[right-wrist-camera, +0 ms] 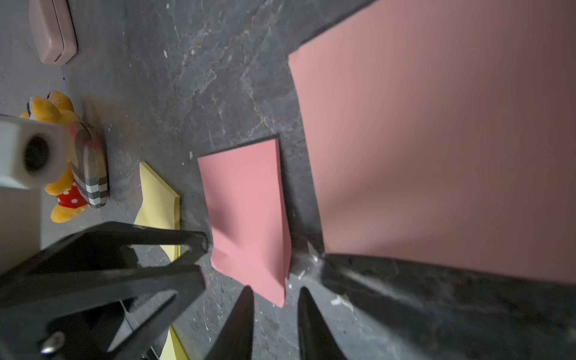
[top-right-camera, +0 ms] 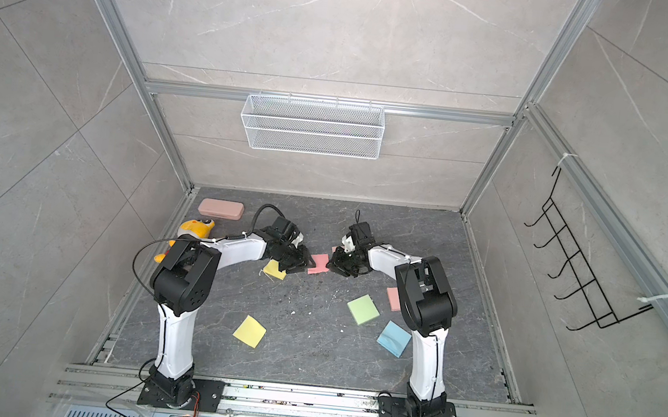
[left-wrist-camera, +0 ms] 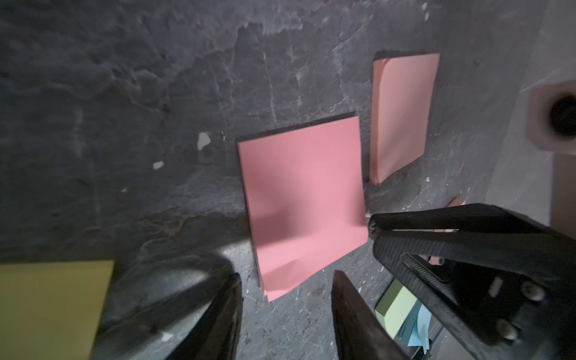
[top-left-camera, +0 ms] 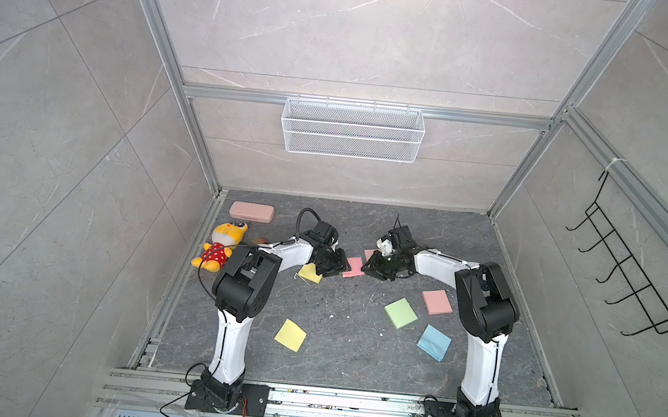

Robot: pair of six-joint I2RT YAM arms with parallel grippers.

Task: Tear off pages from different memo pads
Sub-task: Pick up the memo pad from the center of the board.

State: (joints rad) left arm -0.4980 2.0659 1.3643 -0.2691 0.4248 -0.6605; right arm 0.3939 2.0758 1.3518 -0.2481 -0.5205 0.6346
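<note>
You're working on a dark slate table (top-left-camera: 335, 356) boxed in by grey tiled walls. Nearest you lie a yellow page (top-left-camera: 290, 335) and a blue memo pad (top-left-camera: 434, 343), then a green pad (top-left-camera: 401, 313) and a salmon pad (top-left-camera: 437, 302). Mid-table a creased pink page (top-left-camera: 353, 267) lies between your grippers. The left gripper (top-left-camera: 337, 270) has its jaws well apart and empty. The right gripper (top-left-camera: 369, 268) has its jaws narrowly apart, holding nothing. A yellow pad (top-left-camera: 309, 273) lies just beside the left gripper. Beyond sit a plush toy (top-left-camera: 220, 248) and a pink case (top-left-camera: 251, 212).
</note>
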